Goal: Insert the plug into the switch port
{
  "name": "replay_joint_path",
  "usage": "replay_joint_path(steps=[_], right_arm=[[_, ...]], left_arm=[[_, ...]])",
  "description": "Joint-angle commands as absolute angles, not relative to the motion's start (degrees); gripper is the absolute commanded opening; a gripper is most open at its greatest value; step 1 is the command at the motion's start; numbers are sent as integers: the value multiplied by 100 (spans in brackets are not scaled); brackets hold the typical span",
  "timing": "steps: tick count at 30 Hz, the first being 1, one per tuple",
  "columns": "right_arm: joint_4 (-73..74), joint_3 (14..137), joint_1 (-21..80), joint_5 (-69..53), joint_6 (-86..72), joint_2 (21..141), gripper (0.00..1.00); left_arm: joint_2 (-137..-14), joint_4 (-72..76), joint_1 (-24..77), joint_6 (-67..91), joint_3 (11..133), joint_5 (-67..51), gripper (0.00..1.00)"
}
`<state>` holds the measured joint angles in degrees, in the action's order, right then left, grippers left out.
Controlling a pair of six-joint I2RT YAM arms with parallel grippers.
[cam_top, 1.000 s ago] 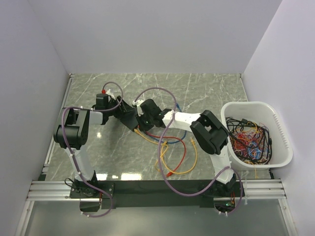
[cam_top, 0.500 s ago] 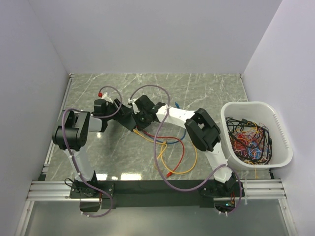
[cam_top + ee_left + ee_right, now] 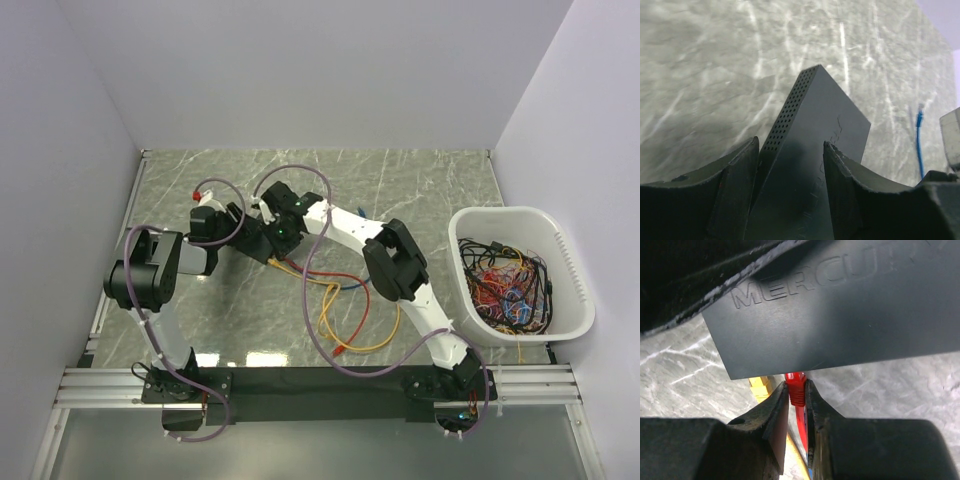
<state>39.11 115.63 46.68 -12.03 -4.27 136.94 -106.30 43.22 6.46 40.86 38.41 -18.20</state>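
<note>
Matte-black plastic fills both wrist views. The switch [image 3: 820, 130], a flat box with a perforated side wall, is clamped across its width by the left gripper [image 3: 790, 147], one finger pressed to each long edge. It sits left of centre over the grey marble table [image 3: 705, 70]. Its far end looks raised, but it is unclear whether any corner rests on the stone.

In the right wrist view the switch's lettered face spans the top of the frame. At its lower edge is the red plug [image 3: 796, 382], pinched in the narrow gap of the right gripper [image 3: 796, 390]. The plug's nose points at that edge and disappears just under it. The sockets themselves are hidden from every camera. A yellow plug [image 3: 760, 386] sits just beside the red one, also at the switch's edge. Whether it is seated cannot be told.

From above, the two grippers meet nose to nose. Red and yellow cables [image 3: 350, 320] loop toward the near edge of the table. The white tub [image 3: 565, 250] of spare leads stands well apart to the right.

Step in hand, as judged: final alignment, or the start of the push. The plug is at the port row, but nothing shows it fully home.

The next move calls for a short, straight push along the plug's axis while the left grip braces the box against it. The yellow neighbour leaves little room sideways. With the sockets out of sight, lateral line-up and latch-tab orientation cannot be checked, so a skewed entry that jams on the rim is the main risk.
</note>
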Motion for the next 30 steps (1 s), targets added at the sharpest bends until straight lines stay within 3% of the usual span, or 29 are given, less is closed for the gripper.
replay_joint_path(steps=[1, 7, 10, 14, 20, 30], right_arm=[[430, 12340, 4799, -1494, -572, 13957, 0], [701, 11883, 4930, -1670, -413, 13676, 0], [870, 11734, 4948, -1398, -466, 13484, 11], [887, 11102, 4957, -1170, -299, 13044, 42], [870, 10417, 4939, -766, -255, 12323, 62], [922, 8895, 4089, 412, -1281, 10628, 67]], left_arm=[[-10486, 2348, 1301, 4527, 3533, -3402, 59], [-10345, 1820, 1029, 4228, 4025, -3173, 64], [-10432, 1811, 827, 4193, 4192, -3138, 64], [-10511, 1732, 677, 4166, 4482, -3182, 64], [-10635, 1512, 554, 3964, 5071, -3093, 64], [-10477, 1222, 492, 3683, 5669, -3033, 65]])
